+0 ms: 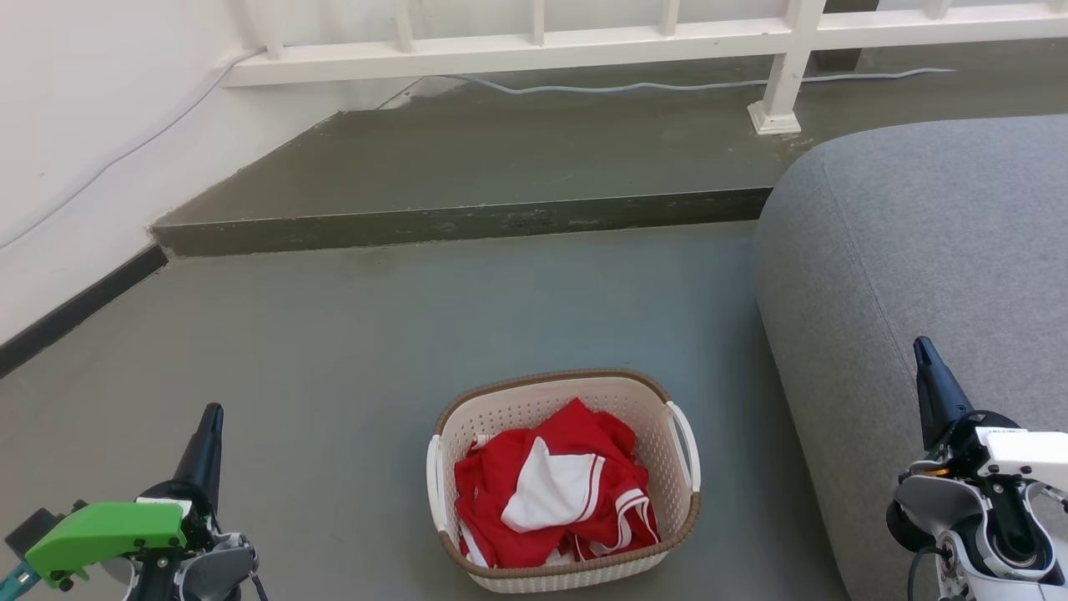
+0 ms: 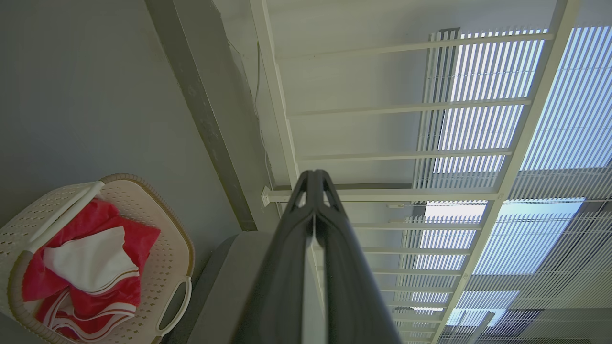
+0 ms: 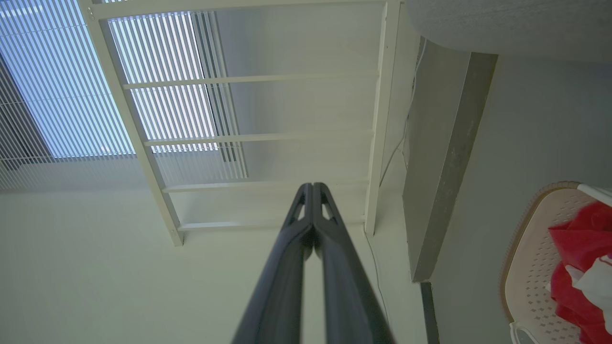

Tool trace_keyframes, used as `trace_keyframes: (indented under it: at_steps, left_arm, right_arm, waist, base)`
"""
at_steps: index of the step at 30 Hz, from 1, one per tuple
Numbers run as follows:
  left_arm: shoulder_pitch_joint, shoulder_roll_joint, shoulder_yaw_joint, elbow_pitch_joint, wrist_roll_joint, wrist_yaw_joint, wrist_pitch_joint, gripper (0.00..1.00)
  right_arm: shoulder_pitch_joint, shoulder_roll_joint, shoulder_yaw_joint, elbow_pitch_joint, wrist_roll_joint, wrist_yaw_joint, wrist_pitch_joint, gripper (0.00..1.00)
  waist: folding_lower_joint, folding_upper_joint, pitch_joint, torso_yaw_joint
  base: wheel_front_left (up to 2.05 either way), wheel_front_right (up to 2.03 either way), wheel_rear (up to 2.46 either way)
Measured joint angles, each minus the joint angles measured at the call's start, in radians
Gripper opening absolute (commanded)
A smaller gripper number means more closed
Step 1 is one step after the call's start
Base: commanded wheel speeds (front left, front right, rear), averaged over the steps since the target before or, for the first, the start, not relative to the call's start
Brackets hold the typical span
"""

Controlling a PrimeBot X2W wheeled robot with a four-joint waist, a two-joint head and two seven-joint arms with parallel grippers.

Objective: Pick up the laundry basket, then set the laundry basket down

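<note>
Your left claw (image 1: pixel 213 411) and right claw (image 1: pixel 920 344) were both shut tight and held nothing. The laundry basket (image 1: pixel 534 405) sat on the floor (image 1: pixel 334 351) between them, near the sofa (image 1: pixel 918 250). If you grabbed only one handle (image 1: pixel 686 442), it could tip and spill the red clothes (image 1: pixel 584 442).

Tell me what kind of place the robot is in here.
Probably a home living area: a grey sofa beside a basket of red clothes on a bare floor, with a white railing behind.
</note>
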Motion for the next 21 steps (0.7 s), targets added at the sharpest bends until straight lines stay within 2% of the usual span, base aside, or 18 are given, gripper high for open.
trace_keyframes:
  at_steps: [21]
  left_arm:
    - [0.000, 0.000, 0.000, -0.001, 0.000, 0.000, 0.000, 0.00]
  right_arm:
    - [0.000, 0.000, 0.000, -0.001, 0.000, 0.000, 0.000, 0.00]
  waist:
    - [0.0000, 0.0000, 0.000, 0.000]
  base:
    - [0.00, 0.00, 0.00]
